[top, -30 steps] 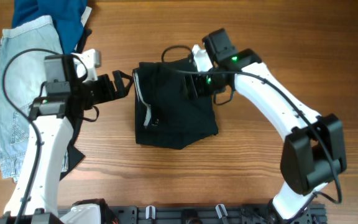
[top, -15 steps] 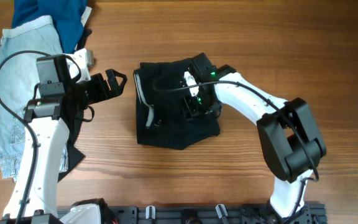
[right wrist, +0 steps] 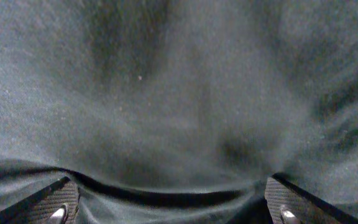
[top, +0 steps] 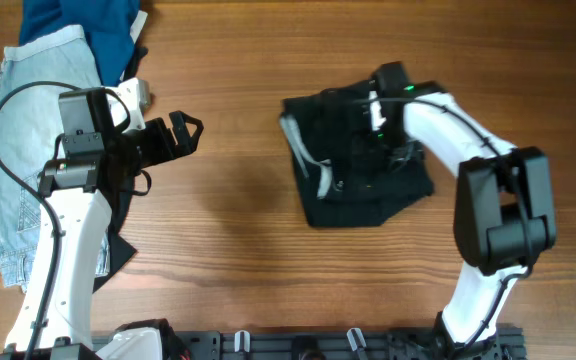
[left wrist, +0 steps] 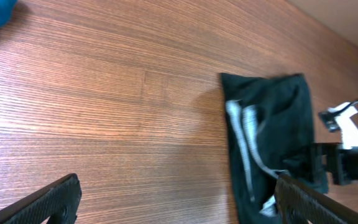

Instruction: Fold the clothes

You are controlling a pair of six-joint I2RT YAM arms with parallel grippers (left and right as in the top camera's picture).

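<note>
We see first the wooden table [top: 248, 260]. At its left edge, up to the far-left corner, lies the pile of unfolded clothes [top: 18, 190], not yet handled. The folded black garment [top: 348, 200] lies right of the centre, somewhat nearer to the far edge. We judge it is set there to free the middle. The right gripper [top: 380, 150] rests on it with jaws spread wide and pinching nothing, sliding it to the right. The left gripper [top: 181, 133] hovers over bare wood beside the pile, jaws also spread, ready for the next piece.
</note>
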